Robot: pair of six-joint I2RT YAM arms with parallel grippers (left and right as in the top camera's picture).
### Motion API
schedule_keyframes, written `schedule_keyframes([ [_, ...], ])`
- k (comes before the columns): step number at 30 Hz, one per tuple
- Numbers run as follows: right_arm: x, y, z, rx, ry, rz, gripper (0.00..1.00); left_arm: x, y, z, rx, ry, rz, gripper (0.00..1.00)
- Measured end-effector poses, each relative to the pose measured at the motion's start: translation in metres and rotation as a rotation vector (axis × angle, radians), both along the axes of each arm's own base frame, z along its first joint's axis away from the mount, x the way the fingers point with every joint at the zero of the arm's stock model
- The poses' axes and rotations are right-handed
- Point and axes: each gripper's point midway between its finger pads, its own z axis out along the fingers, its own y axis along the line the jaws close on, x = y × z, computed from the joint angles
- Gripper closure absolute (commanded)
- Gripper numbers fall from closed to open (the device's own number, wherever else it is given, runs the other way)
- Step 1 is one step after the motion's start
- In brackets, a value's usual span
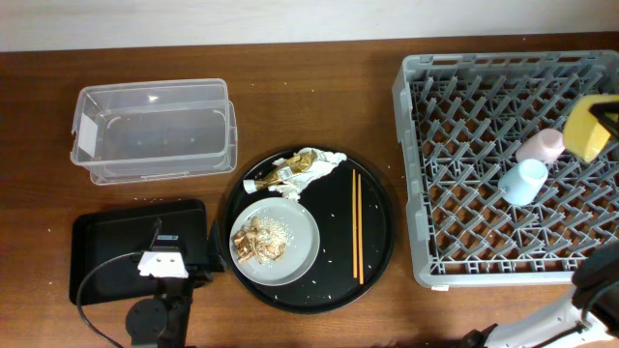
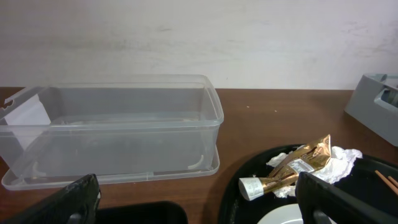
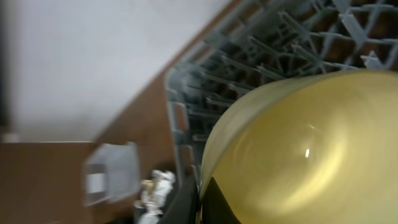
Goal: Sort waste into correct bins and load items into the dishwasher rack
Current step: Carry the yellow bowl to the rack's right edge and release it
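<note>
Overhead, we locate the glossy round yellow bowl [image 1: 590,128] tilted at the right edge of the square grey lattice-bottomed plastic crate [image 1: 464,193]. Left gripper [image 2: 199,200]: jaws spread wide. Right gripper [image 3: 193,208]: jaws pressed together against the bowl's smooth curved wall; we cannot confirm a pinch.

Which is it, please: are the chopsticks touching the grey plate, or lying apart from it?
Apart. The overhead view shows the chopsticks lying right of the grey plate, with a strip of bare black round tray between them.
</note>
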Motion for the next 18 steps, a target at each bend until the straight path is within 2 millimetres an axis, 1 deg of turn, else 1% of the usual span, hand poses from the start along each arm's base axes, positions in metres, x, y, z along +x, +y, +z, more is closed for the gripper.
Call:
schedule_keyframes([
  [4,-0.013,-0.022,-0.019,0.110,-0.121,-0.034,0.96,0.000,0.000,0.000,0.000,0.000,0.000,0.00],
  [7,-0.022,-0.028,-0.035,0.185,-0.179,-0.053,0.96,0.000,0.000,0.000,0.000,0.000,0.000,0.00],
  [10,-0.025,-0.027,-0.039,0.240,-0.247,-0.047,0.96,0.000,0.000,0.000,0.000,0.000,0.000,0.00],
  [12,-0.025,-0.021,-0.041,0.275,-0.277,-0.035,0.96,0.000,0.000,0.000,0.000,0.000,0.000,0.00],
  [15,-0.025,-0.015,-0.048,0.306,-0.277,-0.029,0.96,0.000,0.000,0.000,0.000,0.000,0.000,0.00],
  [18,-0.025,-0.014,-0.052,0.309,-0.261,-0.032,0.96,0.000,0.000,0.000,0.000,0.000,0.000,0.00],
])
